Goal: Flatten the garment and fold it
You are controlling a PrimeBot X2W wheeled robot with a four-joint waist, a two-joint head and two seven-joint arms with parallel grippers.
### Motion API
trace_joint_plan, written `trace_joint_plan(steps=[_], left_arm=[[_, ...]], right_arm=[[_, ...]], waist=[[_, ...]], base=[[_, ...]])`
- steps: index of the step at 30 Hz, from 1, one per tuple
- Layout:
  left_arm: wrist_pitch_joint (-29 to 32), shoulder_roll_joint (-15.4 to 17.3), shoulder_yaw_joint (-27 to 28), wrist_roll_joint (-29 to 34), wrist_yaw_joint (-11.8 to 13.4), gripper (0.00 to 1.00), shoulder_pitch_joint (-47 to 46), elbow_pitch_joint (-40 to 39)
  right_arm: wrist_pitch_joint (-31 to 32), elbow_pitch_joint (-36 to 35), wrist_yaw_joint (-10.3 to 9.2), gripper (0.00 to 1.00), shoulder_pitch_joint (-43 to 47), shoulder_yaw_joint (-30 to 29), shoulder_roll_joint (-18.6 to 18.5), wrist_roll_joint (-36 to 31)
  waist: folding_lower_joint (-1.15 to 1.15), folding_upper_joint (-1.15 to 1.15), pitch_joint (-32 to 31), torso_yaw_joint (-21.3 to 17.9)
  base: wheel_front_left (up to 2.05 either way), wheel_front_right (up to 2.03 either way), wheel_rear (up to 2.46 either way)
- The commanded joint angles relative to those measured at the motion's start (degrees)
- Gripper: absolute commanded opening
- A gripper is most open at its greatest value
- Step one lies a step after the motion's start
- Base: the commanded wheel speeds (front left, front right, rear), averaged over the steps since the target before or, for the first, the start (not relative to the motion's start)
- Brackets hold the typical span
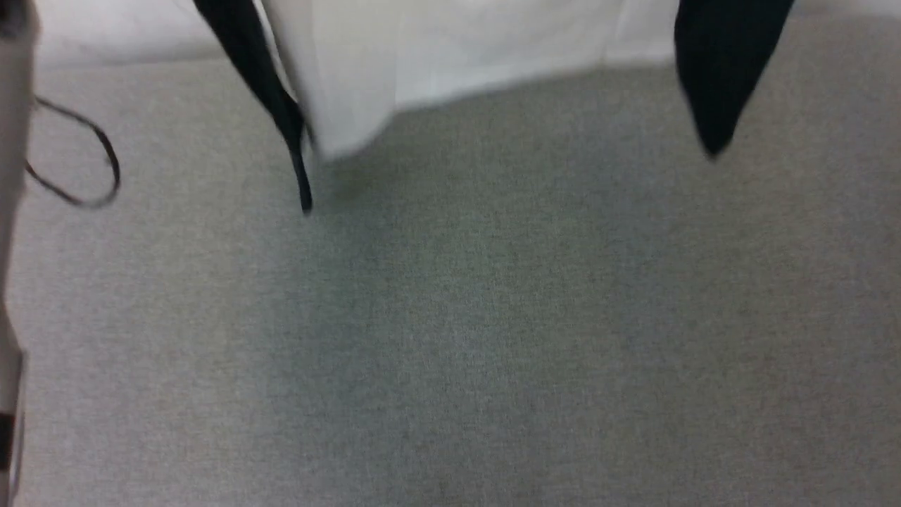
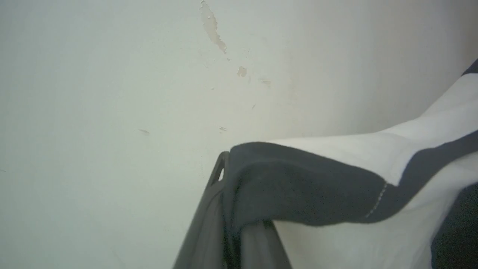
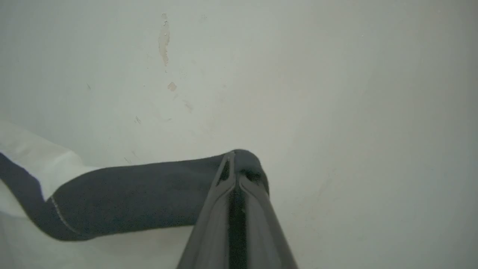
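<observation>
Since the grey work surface (image 1: 493,338) has bare room across the near and middle area, that's the landing zone. A pale wall (image 2: 112,93) sits behind both wrists, with chipped paint (image 2: 213,26) on it.

The garment (image 1: 436,49) is held up at the far edge of the head view. Its white body hangs down, with the left black sleeve (image 1: 260,77) and right black sleeve (image 1: 725,63) dangling either side. The frame is blurred, so I can't tell if the sleeve tips touch the surface. The white edge hangs lower on the left than the right, so it's not level.

Left gripper (image 2: 226,168): fingers clamped on a black part of the cloth, which drapes over the tip. Right gripper (image 3: 235,160): fingers pinched together with black fabric wrapped round the tip. Both are grasping the garment, which spans between them.

My read: flattening stage, nothing folded yet. To do it well:
- hold both pinches tight, with the span taut enough to kill the sag
- level the two grips first so the hem lands square
- lower until the hem meets the surface, then draw toward the near side to lay the body flat
- let the sleeves land outward, not tucked under
- let go only once the cloth lies on the surface

Small item: there's a black cable loop (image 1: 84,155) at far left. Keep the left sleeve off it.
</observation>
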Motion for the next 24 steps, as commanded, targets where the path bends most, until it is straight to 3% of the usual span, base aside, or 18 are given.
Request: trace_joint_plan(steps=[1, 7, 13, 19, 24], left_arm=[[-1.00, -0.18, -0.07, 0.86, -0.49, 0.00, -1.61, 0.93], [-8.83, -1.49, 0.97, 4.48, 0.75, 0.00, -9.26, 7.66], [-16.68, -2.44, 1.81, 5.58, 0.71, 0.00, -12.18, 12.37], [-20.97, -3.14, 1.51, 4.70, -0.74, 0.00, -10.05, 15.03], [-20.88, -2.11, -0.12, 4.04, -3.02, 0.00, -5.76, 13.44]], right_arm=[[-0.78, 1.15, -0.05, 0.00, -1.62, 0.53, -0.08, -0.70], [-5.05, 10.05, -0.05, 0.00, -11.99, 3.69, -2.09, -4.03], [-9.35, 16.25, -0.05, 0.00, -16.96, 6.20, -4.93, -5.45], [-13.02, 19.56, -0.05, 0.00, -15.99, 7.22, -5.73, -5.10], [-14.22, 17.17, -0.05, 0.00, -11.22, 8.71, -6.84, -2.04]], waist=[[-0.02, 0.00, 7.43, -0.53], [-0.02, 0.00, 13.99, 0.96], [-0.02, 0.00, 19.17, 2.28], [-0.02, 0.00, 23.36, 2.89], [-0.02, 0.00, 24.01, 3.23]], base=[[0.00, 0.00, 0.00], [0.00, 0.00, 0.00], [0.00, 0.00, 0.00], [0.00, 0.00, 0.00], [0.00, 0.00, 0.00]])
